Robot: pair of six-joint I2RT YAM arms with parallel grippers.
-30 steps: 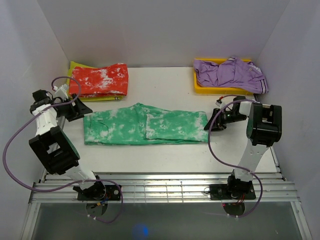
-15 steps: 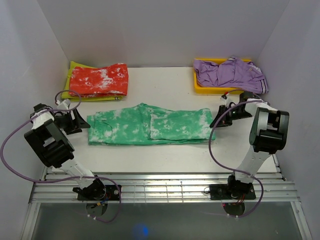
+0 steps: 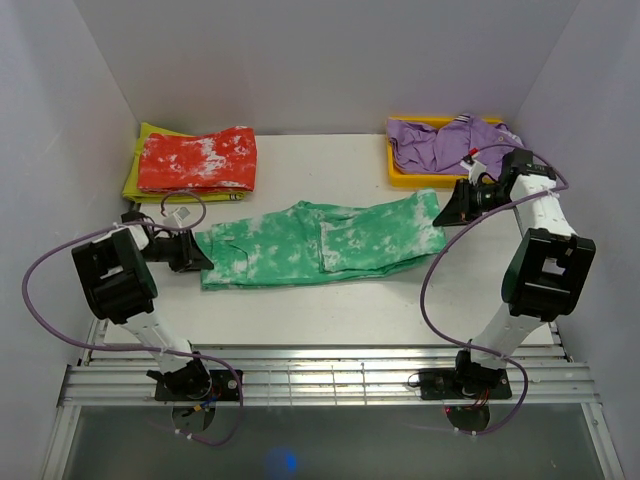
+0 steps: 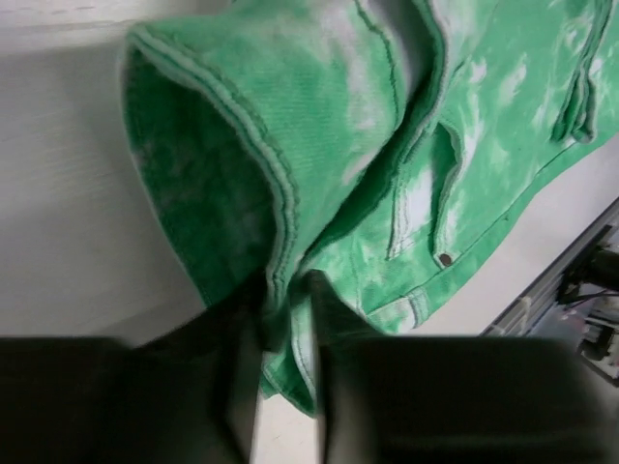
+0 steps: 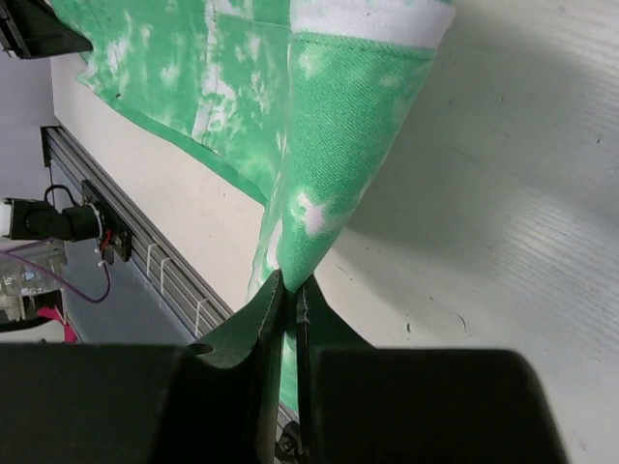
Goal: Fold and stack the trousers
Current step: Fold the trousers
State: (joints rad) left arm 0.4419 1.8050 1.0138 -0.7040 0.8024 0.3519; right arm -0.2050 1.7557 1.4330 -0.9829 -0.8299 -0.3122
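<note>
The trousers (image 3: 320, 240), bright green with white blotches, lie folded lengthwise across the middle of the table. My left gripper (image 3: 196, 254) is shut on their waistband edge (image 4: 280, 290) at the left end, the hem pinched between its dark fingers (image 4: 237, 377). At the right end my right gripper (image 3: 452, 209) is shut on the leg cuffs (image 5: 300, 261) and holds them lifted off the table, so the cloth (image 5: 348, 126) hangs up toward it. A pocket and a rivet (image 4: 444, 259) show in the left wrist view.
A folded red-and-white garment (image 3: 197, 160) lies on a yellow one at the back left. A yellow tray (image 3: 400, 176) with a purple garment (image 3: 455, 143) stands at the back right, close behind my right gripper. The table's slatted front rail (image 3: 320, 375) runs along the near edge.
Both grippers closed on the trousers' ends. The right arm lifted the cuffs up and back toward the yellow tray, dragging the trousers to the right; the left arm followed inward and forward.
</note>
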